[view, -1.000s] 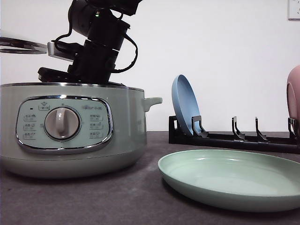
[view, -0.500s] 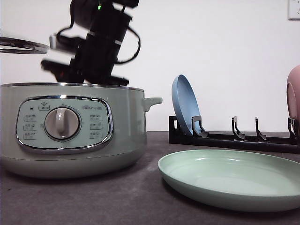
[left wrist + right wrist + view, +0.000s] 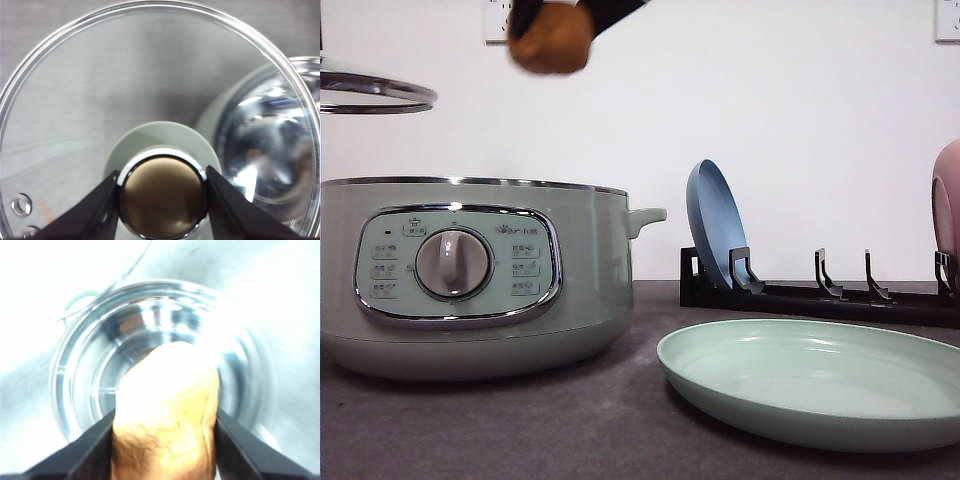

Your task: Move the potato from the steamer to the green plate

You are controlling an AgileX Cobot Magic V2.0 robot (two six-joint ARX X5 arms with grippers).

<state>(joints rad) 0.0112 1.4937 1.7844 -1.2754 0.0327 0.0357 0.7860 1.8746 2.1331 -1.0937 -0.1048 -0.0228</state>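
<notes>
The potato [image 3: 551,38], an orange-brown lump, hangs high above the steamer [image 3: 470,275], near the top of the front view. My right gripper [image 3: 558,18] is shut on it, and mostly cut off by the frame's edge. In the right wrist view the potato [image 3: 167,410] sits between the dark fingers [image 3: 95,450], with the steamer's shiny inner pot [image 3: 100,355] below. The left gripper [image 3: 162,200] is shut on the knob of the glass lid [image 3: 100,85], held in the air at the steamer's left [image 3: 370,92]. The green plate [image 3: 820,385] lies flat on the table right of the steamer.
A black dish rack [image 3: 820,295] stands behind the green plate, with a blue plate [image 3: 715,225] upright in it and a pink plate [image 3: 948,215] at its right end. The steamer's side handle [image 3: 645,217] points toward the rack.
The right arm has risen out of the steamer, carrying the potato to the top of the front view. The lid has stayed held at the left.
</notes>
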